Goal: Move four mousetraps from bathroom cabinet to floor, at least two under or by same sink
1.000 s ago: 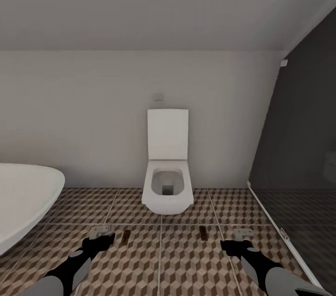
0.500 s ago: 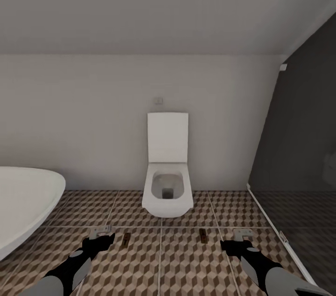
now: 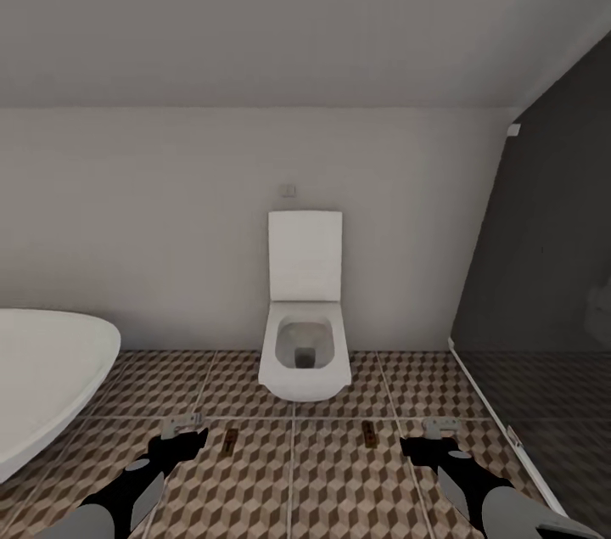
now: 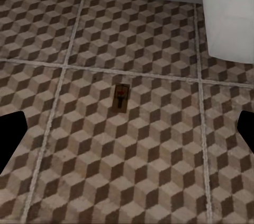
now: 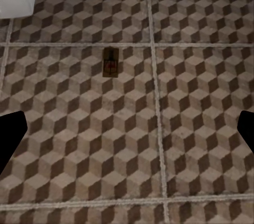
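Showing: two mousetraps lying flat on the bathroom floor (image 3: 339, 480), low in the head frame, in front of the toilet (image 3: 305, 352).
Change: between the earlier head pictures and this one the whole scene slides slightly downward, so the camera has tilted up; the traps hold their places relative to the tile joints.
Meaning for task: two traps appear already set down on one tiled surface; whether a sink stands next to them cannot be told here.
Left trap (image 3: 231, 436): lower centre-left, just right of the left gripper (image 3: 185, 427); also centre of the left wrist frame (image 4: 121, 97).
Right trap (image 3: 369, 434): lower centre-right, left of the right gripper (image 3: 437, 430); also upper centre of the right wrist frame (image 5: 110, 62).
Arm pose: both forearms reach forward and low from the bottom corners, grippers above the tiles.
Pincers: both spread apart, empty.
Bathtub (image 3: 42, 378): left edge.
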### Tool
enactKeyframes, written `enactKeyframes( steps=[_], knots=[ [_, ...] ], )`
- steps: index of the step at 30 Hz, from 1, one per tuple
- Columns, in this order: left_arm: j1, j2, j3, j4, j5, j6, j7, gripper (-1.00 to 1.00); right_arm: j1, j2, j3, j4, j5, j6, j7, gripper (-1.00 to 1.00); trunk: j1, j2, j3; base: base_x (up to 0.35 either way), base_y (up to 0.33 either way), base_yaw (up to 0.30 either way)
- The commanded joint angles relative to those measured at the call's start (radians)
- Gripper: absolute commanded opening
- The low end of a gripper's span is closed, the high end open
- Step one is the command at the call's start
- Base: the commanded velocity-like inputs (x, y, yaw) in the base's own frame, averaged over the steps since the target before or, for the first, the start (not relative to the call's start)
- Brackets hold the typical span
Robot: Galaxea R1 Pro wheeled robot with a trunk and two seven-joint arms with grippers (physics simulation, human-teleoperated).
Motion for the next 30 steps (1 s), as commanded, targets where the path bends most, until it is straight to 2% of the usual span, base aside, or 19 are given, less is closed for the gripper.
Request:
enactKeyframes(
  steps=[1, 21, 30],
  knots=[
    [-0.001, 0.001, -0.008, 0.004, 0.010, -0.004, -0.002, 1.00, -0.001, 0.000, -0.009, 0.001, 0.010, -0.003, 0.003, 1.00, -0.004, 0.007, 0.002, 0.000, 0.000, 0.000],
    [-0.001, 0.000, -0.008, 0.027, 0.011, -0.006, -0.002, 1.00, -0.001, 0.011, -0.011, 0.001, 0.010, 0.001, -0.028, 1.00, -0.081, 0.147, 0.065, 0.000, 0.000, 0.005],
    [-0.001, 0.001, -0.008, 0.027, 0.011, -0.007, -0.002, 1.00, -0.001, 0.011, -0.010, 0.001, 0.010, 0.002, -0.035, 1.00, -0.115, 0.210, 0.093, 0.000, 0.000, 0.205]
  ],
)
